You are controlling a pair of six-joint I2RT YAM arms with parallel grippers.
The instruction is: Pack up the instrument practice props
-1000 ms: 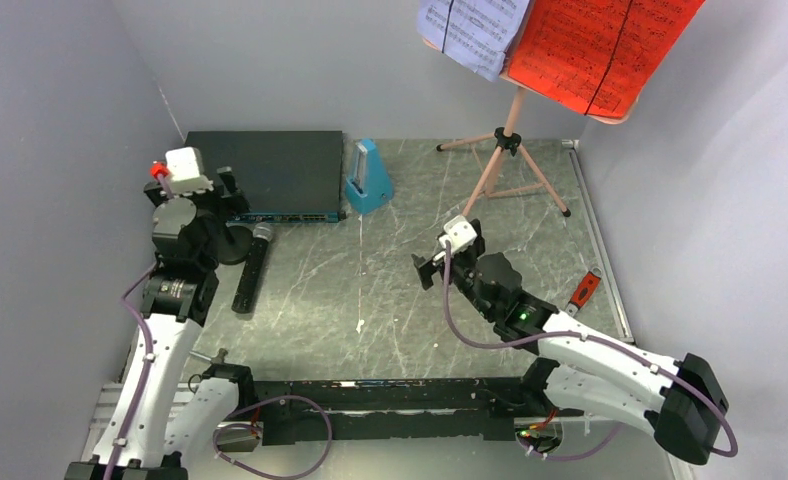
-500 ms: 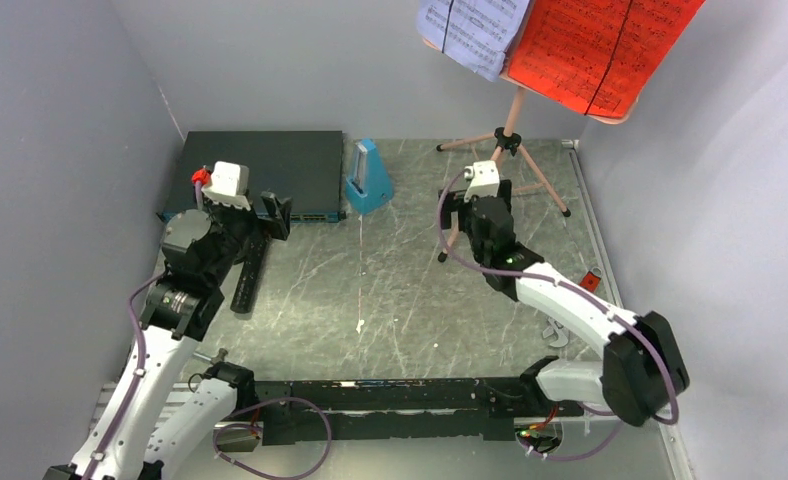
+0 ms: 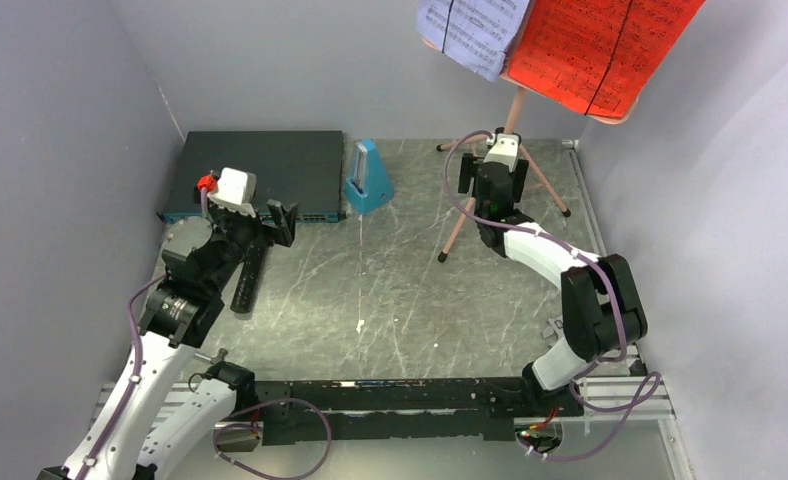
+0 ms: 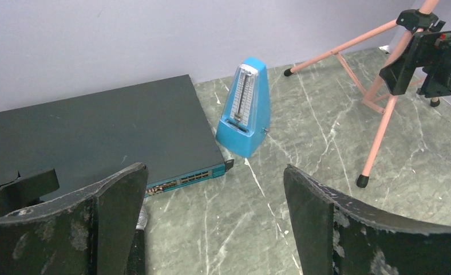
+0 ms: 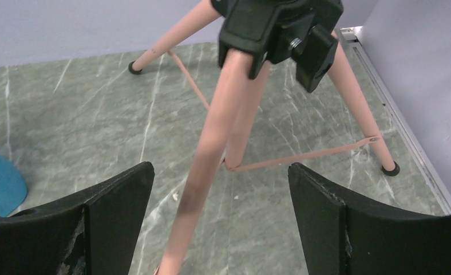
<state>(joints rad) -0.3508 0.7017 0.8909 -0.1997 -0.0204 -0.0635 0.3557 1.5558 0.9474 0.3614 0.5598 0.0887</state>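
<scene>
The pink tripod music stand (image 3: pixel 508 140) stands at the back right, holding a lavender sheet (image 3: pixel 475 30) and a red sheet (image 3: pixel 600 45). My right gripper (image 3: pixel 490 178) is open just below the stand's black hub (image 5: pixel 280 28). The front leg (image 5: pixel 212 149) runs between its jaws (image 5: pixel 220 223), nearer the left finger. The blue metronome (image 3: pixel 368 180) stands upright at the back middle and also shows in the left wrist view (image 4: pixel 246 109). The black microphone (image 3: pixel 248 275) lies on the table under my left gripper (image 3: pixel 278 215), which is open and empty (image 4: pixel 214 229). The microphone's round base is hidden.
A large flat black electronics box (image 3: pixel 260 170) lies at the back left, beside the metronome. A metal rail (image 3: pixel 595 230) runs along the table's right edge. Grey walls close in the left, back and right sides.
My right gripper has reached back from mid-table to the tripod and now straddles its front leg. My left gripper has swung right, over the microphone, facing the metronome.
</scene>
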